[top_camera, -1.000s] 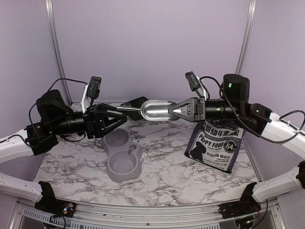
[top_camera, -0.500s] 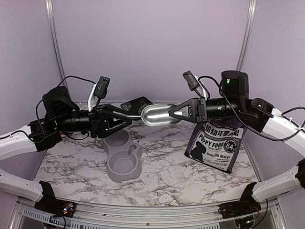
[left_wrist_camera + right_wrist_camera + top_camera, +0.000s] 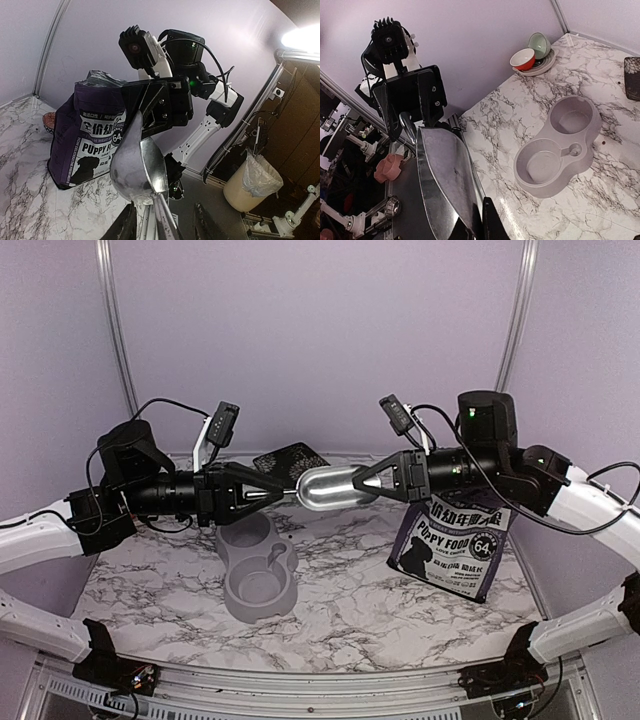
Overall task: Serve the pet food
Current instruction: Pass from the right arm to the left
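our right jaws clamped on the metal scoop (image 3: 330,487), our left jaws parted astride its handle (image 3: 161,215), grey double bowl (image 3: 258,562) on the bench (image 3: 400,610) below

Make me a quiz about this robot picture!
1. True or false: the bowl has kibble in it.
2. Fill in: the bag stands on the robot's ___ side.
3. What do the right fingers hold? A) the bag B) the scoop C) the bowl

Key: 1 false, both hollows are empty; 2 right; 3 B.
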